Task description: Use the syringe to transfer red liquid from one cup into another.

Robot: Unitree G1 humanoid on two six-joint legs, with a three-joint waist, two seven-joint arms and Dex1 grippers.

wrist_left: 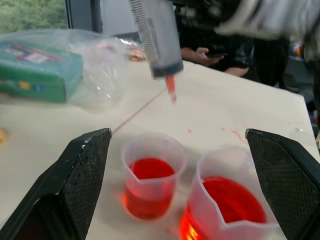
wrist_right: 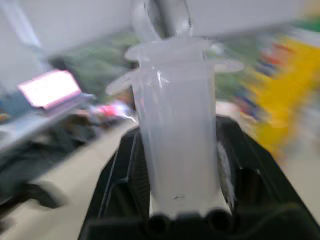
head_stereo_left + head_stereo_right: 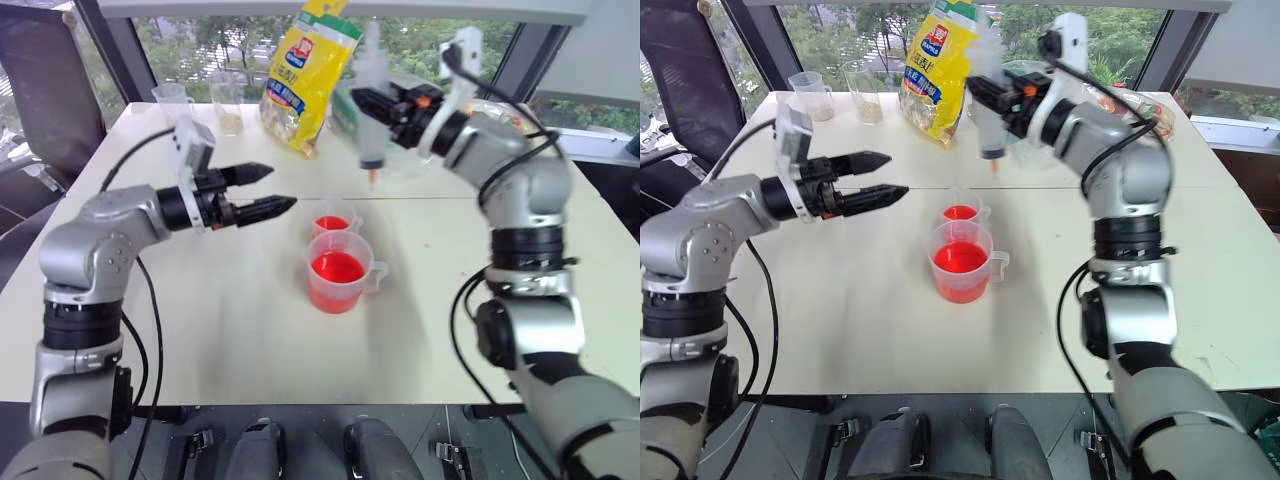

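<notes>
Syringe [image 3: 373, 95], large, clear plastic, orange-tipped, hangs clamped in right end effector [image 3: 372, 103] above the smaller clear cup [image 3: 333, 224]; left end effector [image 3: 262, 192] gapes empty. Likely next: carry away and release.

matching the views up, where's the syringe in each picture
Left eye: syringe upright at top centre, held by the right gripper.
Right eye: top centre, orange tip down.
Left wrist: top centre, above the small cup.
Right wrist: centre, between the fingers.
Shared landmark: yellow bag.
</notes>
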